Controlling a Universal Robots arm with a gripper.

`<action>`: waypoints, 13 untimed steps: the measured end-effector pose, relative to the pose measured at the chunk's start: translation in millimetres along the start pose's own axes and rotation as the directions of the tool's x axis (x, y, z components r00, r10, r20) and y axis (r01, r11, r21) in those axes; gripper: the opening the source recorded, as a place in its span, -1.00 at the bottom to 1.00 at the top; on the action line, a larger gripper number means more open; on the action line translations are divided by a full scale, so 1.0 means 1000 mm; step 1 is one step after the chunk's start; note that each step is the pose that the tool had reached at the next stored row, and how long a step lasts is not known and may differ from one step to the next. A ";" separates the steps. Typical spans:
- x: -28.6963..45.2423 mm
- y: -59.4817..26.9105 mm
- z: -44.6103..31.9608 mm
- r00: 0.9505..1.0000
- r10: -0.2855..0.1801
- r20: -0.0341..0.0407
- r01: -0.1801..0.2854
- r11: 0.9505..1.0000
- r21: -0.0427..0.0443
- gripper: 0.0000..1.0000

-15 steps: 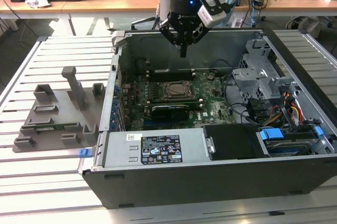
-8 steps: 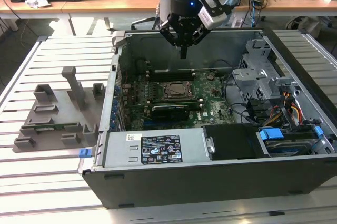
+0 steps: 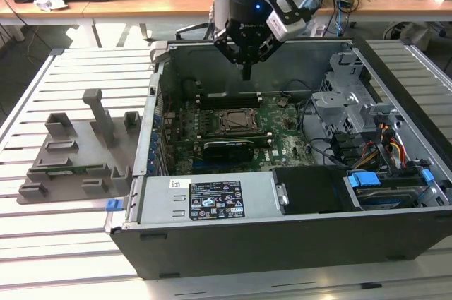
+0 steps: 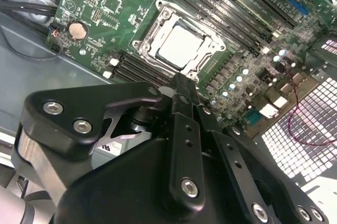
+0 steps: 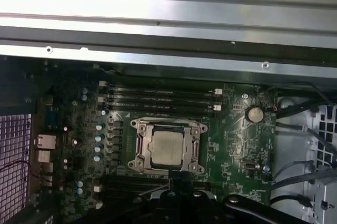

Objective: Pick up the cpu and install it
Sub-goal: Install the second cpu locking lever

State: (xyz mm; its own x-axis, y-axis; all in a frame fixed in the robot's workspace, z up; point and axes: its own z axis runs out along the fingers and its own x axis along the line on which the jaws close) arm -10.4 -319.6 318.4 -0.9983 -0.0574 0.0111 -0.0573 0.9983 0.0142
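The cpu (image 3: 234, 121) lies flat inside the square socket frame (image 3: 235, 111) on the green motherboard, its silver top facing up. It is also in the second wrist view (image 4: 181, 45) and the first wrist view (image 5: 166, 147). My gripper (image 3: 246, 73) hangs above the open computer case, roughly over the socket. Its black fingers (image 4: 181, 84) are drawn together to a point with nothing between them. The gripper is well apart from the cpu.
The case (image 3: 282, 243) lies open on a slatted metal table. A grey power supply (image 3: 205, 201) sits at its near side, and a drive cage (image 3: 346, 95) and cables at the exterior view's right. Grey plastic holder blocks (image 3: 78, 152) stand on the table at the left.
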 end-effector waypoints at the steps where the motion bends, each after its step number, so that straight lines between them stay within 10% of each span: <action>1: 0.0000 -0.0006 0.0000 1.000 0.000 0.000 0.000 1.000 0.000 -0.79; 13: 0.0009 -0.0105 0.0003 1.000 0.000 0.001 0.000 1.000 -0.010 -0.79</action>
State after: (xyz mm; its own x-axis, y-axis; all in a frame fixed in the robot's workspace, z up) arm -10.8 -330.1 317.9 -0.9983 -0.0577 0.0105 -0.0574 0.9980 0.0245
